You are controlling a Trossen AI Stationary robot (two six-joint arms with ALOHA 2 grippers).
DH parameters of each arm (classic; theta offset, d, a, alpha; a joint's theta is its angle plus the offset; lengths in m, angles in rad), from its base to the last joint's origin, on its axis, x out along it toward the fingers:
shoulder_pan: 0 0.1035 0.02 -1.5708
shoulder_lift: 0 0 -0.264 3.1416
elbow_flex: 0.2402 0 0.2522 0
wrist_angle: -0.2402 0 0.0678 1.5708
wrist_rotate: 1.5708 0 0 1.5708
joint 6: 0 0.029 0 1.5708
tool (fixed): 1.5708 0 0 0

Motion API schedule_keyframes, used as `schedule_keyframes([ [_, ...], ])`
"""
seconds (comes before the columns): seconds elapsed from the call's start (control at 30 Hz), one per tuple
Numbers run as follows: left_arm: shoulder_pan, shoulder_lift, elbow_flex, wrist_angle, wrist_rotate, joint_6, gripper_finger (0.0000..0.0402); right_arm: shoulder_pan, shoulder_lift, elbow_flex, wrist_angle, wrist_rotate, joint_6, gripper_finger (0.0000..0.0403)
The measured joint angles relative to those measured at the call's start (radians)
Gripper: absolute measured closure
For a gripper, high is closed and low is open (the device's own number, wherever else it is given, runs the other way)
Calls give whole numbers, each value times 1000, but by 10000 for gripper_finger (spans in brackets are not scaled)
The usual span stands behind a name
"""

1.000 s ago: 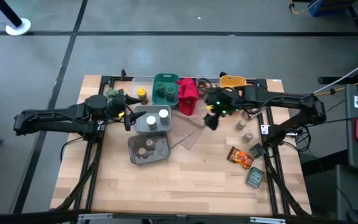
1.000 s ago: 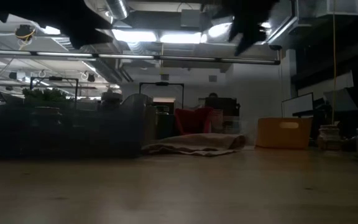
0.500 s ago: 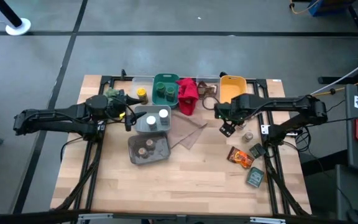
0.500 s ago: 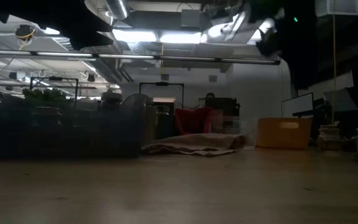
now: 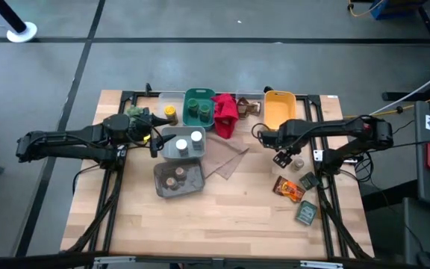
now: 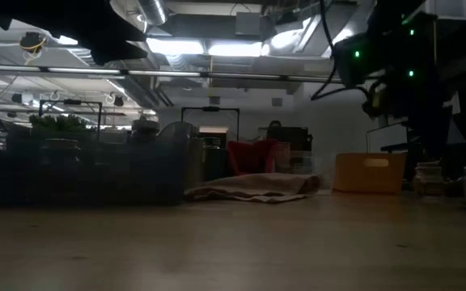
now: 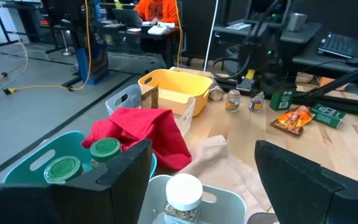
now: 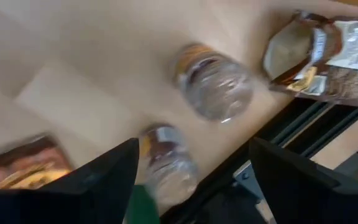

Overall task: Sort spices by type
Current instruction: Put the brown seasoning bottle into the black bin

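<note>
From above, the right gripper (image 5: 281, 157) hung over two loose jars (image 5: 298, 164) near the right table edge, fingers spread, evidently lining up a pick. Sorted jars sat in the green bin (image 5: 198, 99) and grey bins (image 5: 181, 149); packets (image 5: 290, 188) lay unsorted nearby. The left gripper (image 5: 155, 140) waited beside the grey bin.

At table level, the right arm showed dark at upper right; its fingers could not be judged.

Left wrist view: fingers spread, empty, above a white-lidded jar (image 7: 183, 194).

Right wrist view: fingers parted, nothing held, over both jars (image 8: 215, 81)
</note>
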Motion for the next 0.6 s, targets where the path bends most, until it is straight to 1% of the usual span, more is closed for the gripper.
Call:
schedule_keyframes([
  [0.23,0,0,0,0,0,-15,133,-95,0,-62,114,7,-77,100],
  [0.43,0,0,0,0,0,-20,133,-151,0,-123,203,7,-107,101],
  [0.5,0,0,0,0,0,-20,133,-162,0,-135,219,7,-107,107],
  [0.6,0,0,0,1,0,-21,133,-172,0,-146,229,7,-107,132],
])
